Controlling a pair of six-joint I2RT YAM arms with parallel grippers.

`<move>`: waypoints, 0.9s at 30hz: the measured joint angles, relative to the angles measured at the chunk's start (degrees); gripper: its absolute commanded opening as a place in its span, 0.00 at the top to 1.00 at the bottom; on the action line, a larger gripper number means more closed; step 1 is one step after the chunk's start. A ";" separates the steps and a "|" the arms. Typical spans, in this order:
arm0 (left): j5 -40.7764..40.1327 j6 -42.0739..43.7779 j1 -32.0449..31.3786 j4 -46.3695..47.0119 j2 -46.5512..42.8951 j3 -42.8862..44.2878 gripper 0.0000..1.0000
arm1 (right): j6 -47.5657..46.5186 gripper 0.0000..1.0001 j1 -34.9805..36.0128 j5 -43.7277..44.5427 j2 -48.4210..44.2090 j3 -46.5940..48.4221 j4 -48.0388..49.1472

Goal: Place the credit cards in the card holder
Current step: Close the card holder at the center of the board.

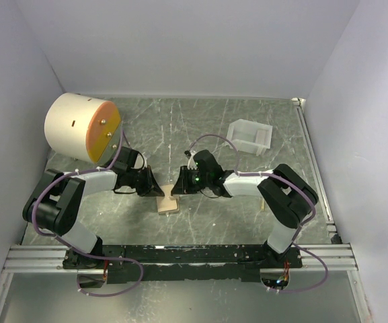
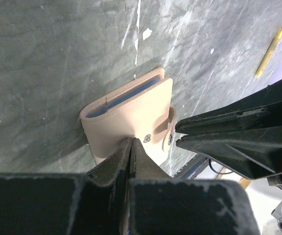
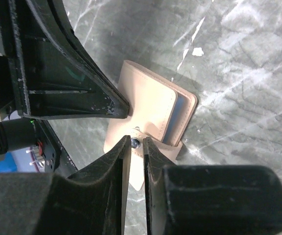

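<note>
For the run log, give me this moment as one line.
wallet folded on table | left gripper shut, on wallet face | right gripper part open at snap tab | cards in view inside wallet

Right gripper (image 3: 137, 143) is part open at card holder's (image 3: 153, 100) snap tab (image 3: 155, 138); left gripper (image 3: 122, 109) — closed — touches the holder's face.

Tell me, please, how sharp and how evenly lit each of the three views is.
Top external: soft, even light, pale walls bright, the card holder small but clear. Left wrist: card holder and table crisp, the left gripper a dark blur near the lens. Right wrist: much the same, holder sharp, the right gripper dark and soft close to the camera.
</note>
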 measured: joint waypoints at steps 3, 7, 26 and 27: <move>-0.02 0.00 0.00 0.00 -0.02 -0.02 0.91 | -0.07 0.83 0.15 0.26 0.00 0.00 -1.11; -0.24 0.02 -0.04 0.02 -0.22 -0.13 0.91 | -0.07 0.81 0.48 0.26 0.00 -0.02 -1.27; -0.37 0.00 -0.11 0.11 -0.26 -0.22 0.91 | 0.26 0.84 2.54 0.72 1.14 -0.02 -1.05; -0.37 0.00 -0.11 0.11 -0.28 -0.22 0.91 | 0.26 0.85 2.56 0.81 1.20 -0.02 -1.01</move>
